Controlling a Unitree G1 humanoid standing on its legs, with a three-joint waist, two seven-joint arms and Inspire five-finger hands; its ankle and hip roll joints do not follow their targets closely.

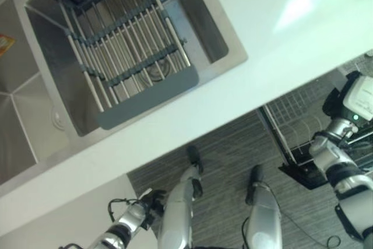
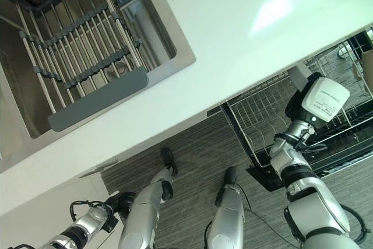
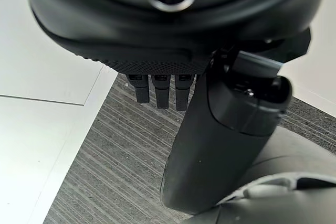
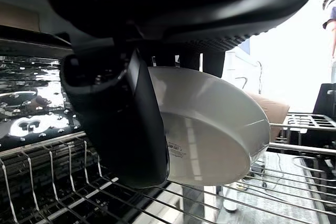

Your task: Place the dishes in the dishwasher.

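White bowl is held in the right hand, the thumb laid across its underside and the fingers curled over its rim. It is carried above the wire rack of the dishwasher, whose drawer is seen pulled out to the right, below the edge of the counter. In the head views the bowl itself cannot be made out beyond the right wrist. A second rack with a brownish object is seen farther off in the right wrist view.

The left hand is hung low at the near left, over the grey striped floor, beside a white cabinet front. Its fingers are seen straight and relaxed, with nothing grasped.

On the far left a steel sink is set into the counter, and a grey drying rack with metal bars is laid across it.
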